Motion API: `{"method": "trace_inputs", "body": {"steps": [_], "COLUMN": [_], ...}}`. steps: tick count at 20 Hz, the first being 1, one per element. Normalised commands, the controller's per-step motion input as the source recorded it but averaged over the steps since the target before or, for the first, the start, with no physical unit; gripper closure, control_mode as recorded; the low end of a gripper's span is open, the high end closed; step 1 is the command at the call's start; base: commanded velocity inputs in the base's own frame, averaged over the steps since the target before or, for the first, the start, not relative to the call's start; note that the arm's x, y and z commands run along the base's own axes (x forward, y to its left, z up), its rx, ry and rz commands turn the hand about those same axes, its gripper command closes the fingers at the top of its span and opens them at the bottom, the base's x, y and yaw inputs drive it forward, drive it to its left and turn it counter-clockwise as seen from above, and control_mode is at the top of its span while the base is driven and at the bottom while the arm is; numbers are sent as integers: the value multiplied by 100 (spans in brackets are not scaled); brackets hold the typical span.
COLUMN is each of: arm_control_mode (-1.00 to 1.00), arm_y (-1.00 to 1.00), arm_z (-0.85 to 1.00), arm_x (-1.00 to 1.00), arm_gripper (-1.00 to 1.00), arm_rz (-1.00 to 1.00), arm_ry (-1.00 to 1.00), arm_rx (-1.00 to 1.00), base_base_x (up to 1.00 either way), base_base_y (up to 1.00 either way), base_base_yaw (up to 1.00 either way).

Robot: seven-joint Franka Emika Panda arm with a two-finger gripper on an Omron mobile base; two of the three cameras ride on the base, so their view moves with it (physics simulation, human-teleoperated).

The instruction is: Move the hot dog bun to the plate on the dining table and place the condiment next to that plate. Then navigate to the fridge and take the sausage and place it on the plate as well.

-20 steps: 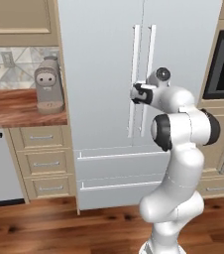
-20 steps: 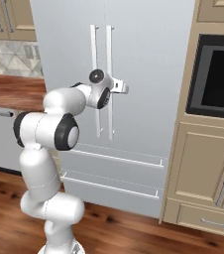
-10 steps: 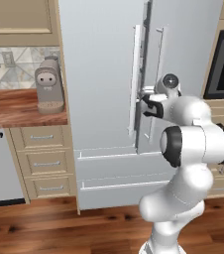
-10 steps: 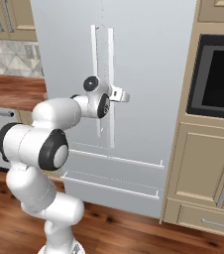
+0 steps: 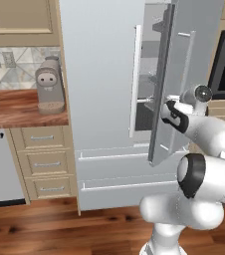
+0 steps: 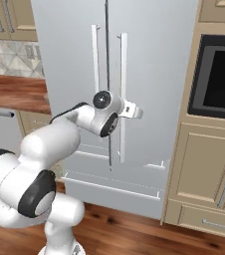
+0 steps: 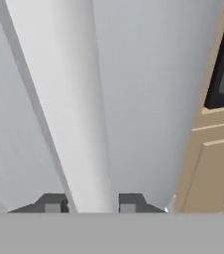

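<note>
Two tall grey doors front the fridge, and the right-hand door stands swung partway out, so that the left base view looks past its edge into a dim interior with shelves; what lies on those shelves is too dark to make out, and the sausage cannot be picked out among them. Below the doors run two grey drawer fronts, each with a long bar pull. To the fridge's right, tan cabinets hold a dark built-in oven above panelled cupboard doors. To its left a wooden counter sits over tan drawers, with a tiled wall behind it and a grey, rounded coffee machine standing upright near the counter's right end, close beside the fridge. The white arm reaches from the base up to the open door's vertical handle, a pale bar that runs the length of the hand view. The tool is closed around that handle: its two dark fingertips sit one on each side of the bar, touching it. In the right base view the tool's wrist meets the handle about halfway up the door. A wood-plank floor runs beneath the cabinets and the robot.
</note>
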Motion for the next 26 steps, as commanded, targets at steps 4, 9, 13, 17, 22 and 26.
{"method": "trace_inputs", "body": {"steps": [4,9,13,17,22,26], "arm_control_mode": [-100,-100,-100,-100,-100,-100], "arm_y": [-100,-51,29,79,100,100], "arm_z": [0,2,17,33,52,50], "arm_x": [-100,-100,-100,-100,-97,-32], "arm_gripper": [100,-100,-100,-100,-100,-100], "arm_rz": [-1,-5,0,0,0,0], "arm_ry": [-8,-6,-10,-6,5,14], "arm_rx": [4,0,-6,-12,-13,-22], "base_base_x": [0,0,0,0,0,0], "base_base_y": [0,0,0,0,0,0], "base_base_yaw": [0,0,0,0,0,0]}}
